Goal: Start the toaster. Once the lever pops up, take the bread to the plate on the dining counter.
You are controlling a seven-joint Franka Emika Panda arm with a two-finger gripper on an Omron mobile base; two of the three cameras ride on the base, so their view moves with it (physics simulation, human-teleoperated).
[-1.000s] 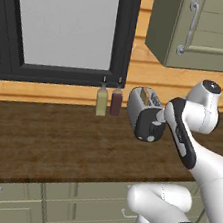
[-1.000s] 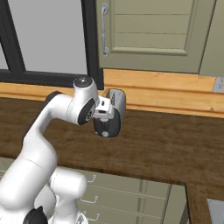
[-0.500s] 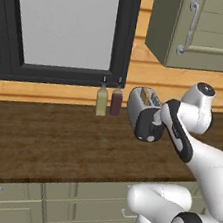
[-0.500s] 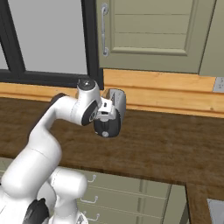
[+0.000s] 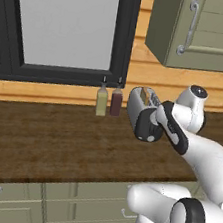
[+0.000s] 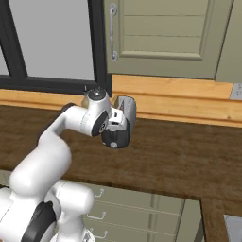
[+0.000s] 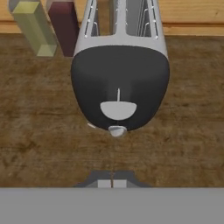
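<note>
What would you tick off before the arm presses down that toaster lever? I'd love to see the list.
1. Gripper shut, so it can push like a fingertip: ok.
2. Gripper in line with the toaster and its lever in the hand view: ok.
3. Fingertips touching the lever: not ok, a gap of worktop shows between them.
4. Bread sitting in a slot: ok, its top pokes out.
5. Two sauce bottles clear of the arm's path: ok, they stand beside the toaster.
6. Lever already pushed down: cannot tell.

light: even, bright | shadows: faint | glare: none | focus: sharp, rendered
</note>
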